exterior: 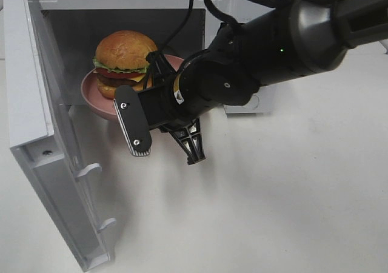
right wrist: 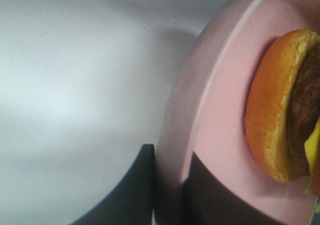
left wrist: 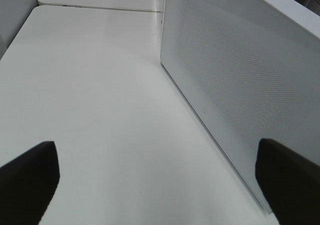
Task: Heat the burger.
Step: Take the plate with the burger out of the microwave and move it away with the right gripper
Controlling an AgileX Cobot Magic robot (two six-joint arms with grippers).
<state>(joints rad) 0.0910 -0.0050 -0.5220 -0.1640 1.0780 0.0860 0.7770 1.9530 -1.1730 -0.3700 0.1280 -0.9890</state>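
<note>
- The burger (exterior: 123, 64) is set on a pink plate (exterior: 92, 91), and the plate is held at the mouth of the microwave (exterior: 54, 3), partly inside the chamber and partly over the sill, so the burger is carried out without being touched.
- The plate's rim (right wrist: 172, 135) is pinched by the right claw (right wrist: 167, 195), one finger under the rim and one on top, as is seen in the right wrist view; the grip is kept at the near edge so the arm stays outside the chamber.
- The plate is kept roughly level, which is judged to be why the tall burger stands upright.
- The microwave door (exterior: 57, 182) is swung wide to the left, so that the opening is left free for the plate.
- The left claw (left wrist: 160, 185) is spread wide and nothing is held in it; it is parked beside the open door (left wrist: 235, 85), over the white table (left wrist: 100, 85), probably in readiness for shutting the door.
- The plate is judged not yet fully taken out.
</note>
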